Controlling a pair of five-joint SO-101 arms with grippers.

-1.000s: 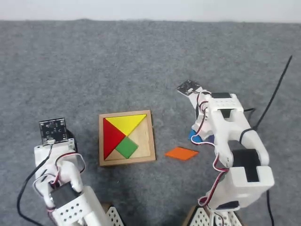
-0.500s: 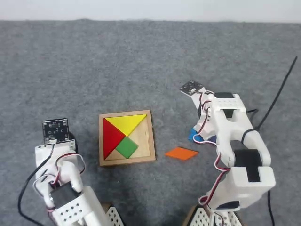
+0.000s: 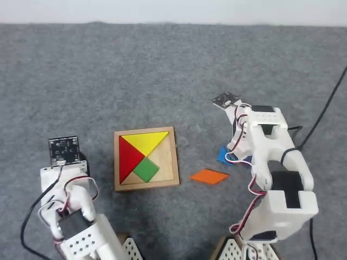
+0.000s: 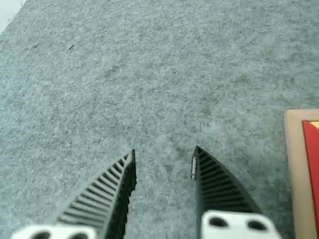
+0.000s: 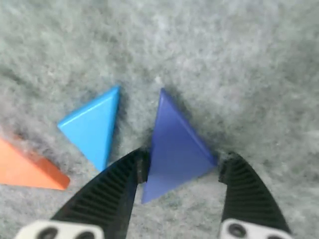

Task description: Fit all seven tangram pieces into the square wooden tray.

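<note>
Since loose pieces lie on the grey desk, I judge the job under half done; the square wooden tray lies flat between my two arms, with the yellow triangle across its far side, the red triangle along the side toward my left arm, and the green square tucked against both; bare wood shows toward my right arm. My left claw hangs parted over bare desk beside the tray, holding nothing; the orange parallelogram lies flat between the tray and my right arm. The step in hand is picking up the dark blue triangle; my right claw is spread wide astride it, one finger against its edge, the other just off a corner, not clamped. Next I should close squarely on two edges and lift; it looks thin, smooth and flat on the nap, so I expect it may pivot or skid; the light blue triangle lies just beside it, apart, and ought not be nudged.
</note>
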